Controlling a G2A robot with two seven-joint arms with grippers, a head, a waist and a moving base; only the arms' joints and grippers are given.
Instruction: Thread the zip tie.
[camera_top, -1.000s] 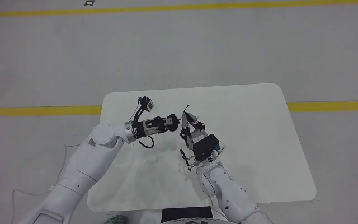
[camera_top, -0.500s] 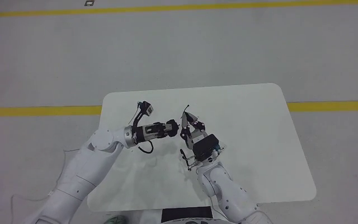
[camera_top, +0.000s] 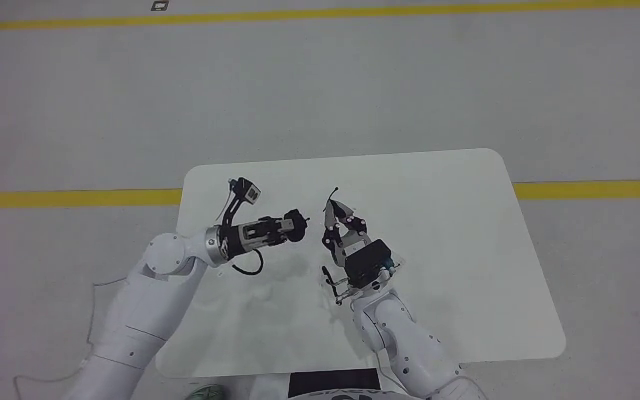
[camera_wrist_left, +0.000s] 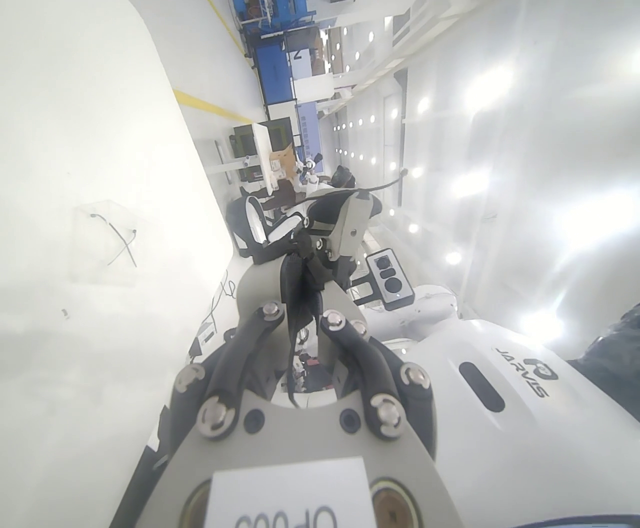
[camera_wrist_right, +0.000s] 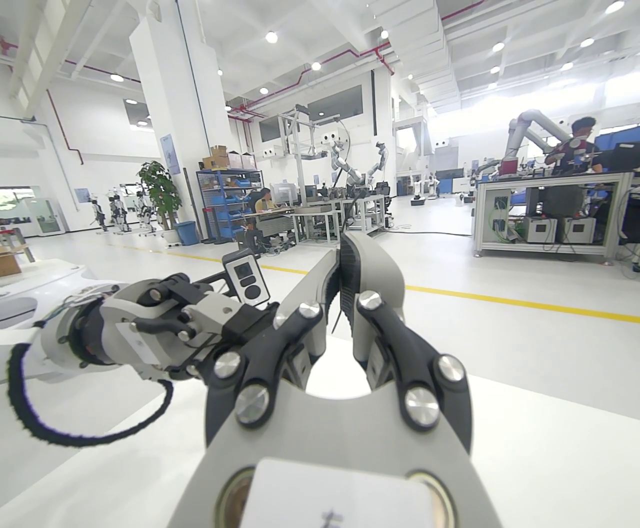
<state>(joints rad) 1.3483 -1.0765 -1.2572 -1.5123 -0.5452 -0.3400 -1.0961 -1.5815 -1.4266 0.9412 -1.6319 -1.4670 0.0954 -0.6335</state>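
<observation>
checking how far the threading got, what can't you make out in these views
- Top view: whether the zip tie tail has entered its head. It is too small, and the right gripper covers the rest.
- Right wrist view: most of the tie, hidden between the shut fingers; just a thin sliver shows.
- Left wrist view: what, if anything, the left gripper pinches; its dark pads hide it.

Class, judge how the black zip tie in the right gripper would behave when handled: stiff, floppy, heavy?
Probably springy rather than floppy: the zip tie juts unsupported past the right gripper with only a slight curve. Likely very light, being so thin.
</observation>
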